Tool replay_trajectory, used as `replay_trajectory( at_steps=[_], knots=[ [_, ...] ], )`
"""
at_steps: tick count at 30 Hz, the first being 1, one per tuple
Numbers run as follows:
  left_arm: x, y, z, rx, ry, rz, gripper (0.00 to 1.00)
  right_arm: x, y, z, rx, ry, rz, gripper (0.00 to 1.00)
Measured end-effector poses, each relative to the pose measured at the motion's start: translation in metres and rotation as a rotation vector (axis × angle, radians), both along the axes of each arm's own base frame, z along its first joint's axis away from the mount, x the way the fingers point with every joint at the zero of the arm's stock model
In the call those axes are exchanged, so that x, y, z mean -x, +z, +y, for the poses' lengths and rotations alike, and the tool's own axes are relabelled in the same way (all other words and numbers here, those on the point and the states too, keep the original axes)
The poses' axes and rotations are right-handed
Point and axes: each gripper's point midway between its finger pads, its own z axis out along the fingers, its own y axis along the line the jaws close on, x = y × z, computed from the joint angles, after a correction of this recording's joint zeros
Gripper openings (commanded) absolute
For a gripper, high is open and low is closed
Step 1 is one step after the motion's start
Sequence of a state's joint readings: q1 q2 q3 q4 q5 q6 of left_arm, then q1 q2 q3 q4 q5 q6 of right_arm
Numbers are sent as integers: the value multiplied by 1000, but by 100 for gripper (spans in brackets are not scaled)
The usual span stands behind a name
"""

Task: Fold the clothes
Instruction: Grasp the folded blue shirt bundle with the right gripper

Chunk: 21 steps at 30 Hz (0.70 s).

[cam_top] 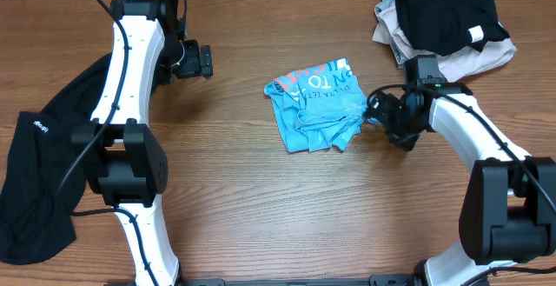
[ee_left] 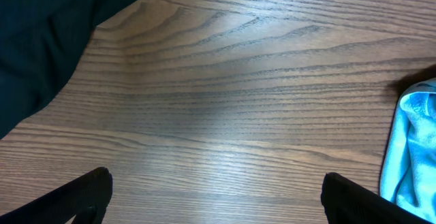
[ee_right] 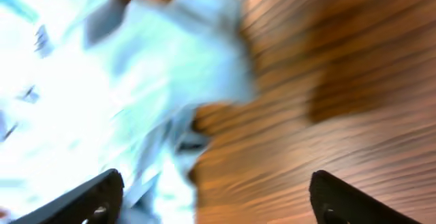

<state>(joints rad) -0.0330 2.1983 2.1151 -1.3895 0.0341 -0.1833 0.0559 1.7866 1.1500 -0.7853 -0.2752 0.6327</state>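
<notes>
A light-blue T-shirt (cam_top: pixel 317 105) with pink and white lettering lies bunched in a rough fold at the table's middle. My right gripper (cam_top: pixel 380 112) is at its right edge, open. In the blurred right wrist view the shirt (ee_right: pixel 102 81) fills the left side and its edge reaches between the spread jaws (ee_right: pixel 214 197), nothing gripped. My left gripper (cam_top: pixel 201 60) hovers open over bare wood left of the shirt. In the left wrist view its jaws (ee_left: pixel 218 197) are wide apart, with the shirt (ee_left: pixel 415 149) at the right edge.
A black garment (cam_top: pixel 35 182) with a small white label is spread at the table's left edge, under the left arm, and shows in the left wrist view (ee_left: pixel 48 33). A pile of black and beige clothes (cam_top: pixel 443 21) sits at the back right, just behind the right arm.
</notes>
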Motion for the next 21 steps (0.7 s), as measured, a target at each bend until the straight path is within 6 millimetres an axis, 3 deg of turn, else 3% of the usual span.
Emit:
replay_trajectory(
  at_steps=[5,16,21],
  knots=[
    [5,0,0,-1,-4,21,100,-1,5,37,-89,-40,12,98],
    [6,-1,0,-1,-4,24,100,1,0,89,-148,-152,35,100],
    [6,-1,0,-1,-5,25,100,3,-8,113,-132,-150,27,91]
  ],
)
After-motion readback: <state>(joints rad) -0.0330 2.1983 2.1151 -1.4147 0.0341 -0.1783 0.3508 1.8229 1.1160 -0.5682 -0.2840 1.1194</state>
